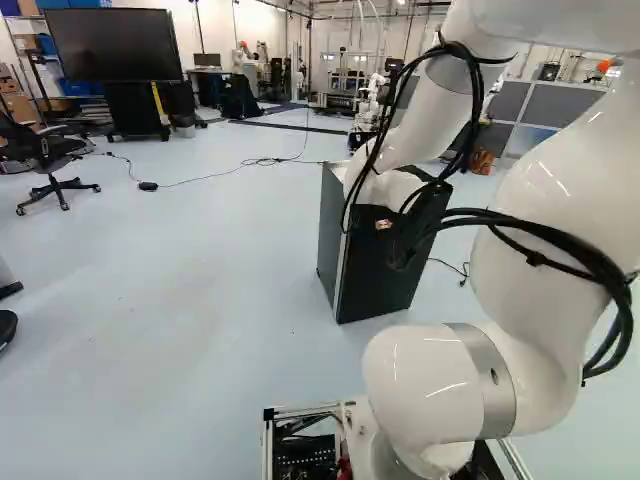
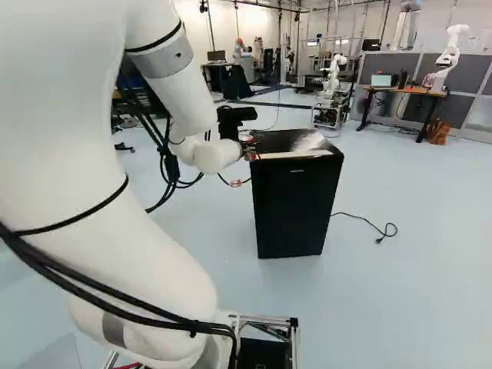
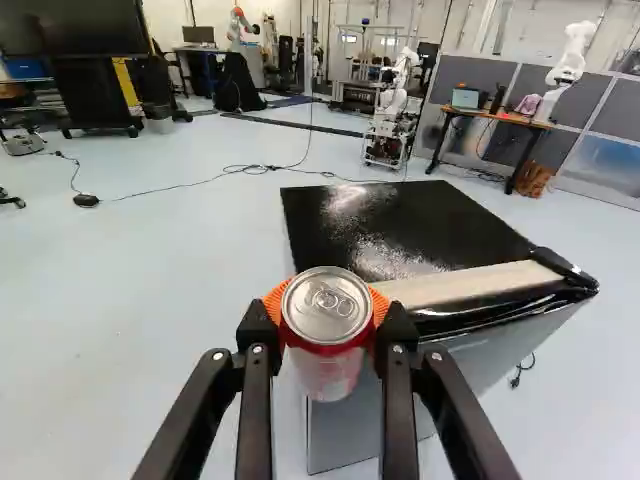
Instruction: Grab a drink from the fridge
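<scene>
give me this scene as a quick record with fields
held: can, silver lid, red band below it
grip: shut on the can, orange-padded fingers on both sides
can tab: in place, looks unopened
fridge: black, standing on the floor, glossy top
fridge contents: not visible
floor: cord with plug beside fridge
background: desk with laptop

Smooth, glossy white casings with rounded joints form the arm [image 1: 550,190], ringed by grey bands [image 1: 483,378] and thin black straps [image 2: 77,218]. Black cables [image 1: 575,246] run outside it. The gripper [image 2: 250,150] has 2 black fingers [image 3: 257,410], silver screws [image 3: 218,356] and orange pads [image 3: 273,301].
</scene>
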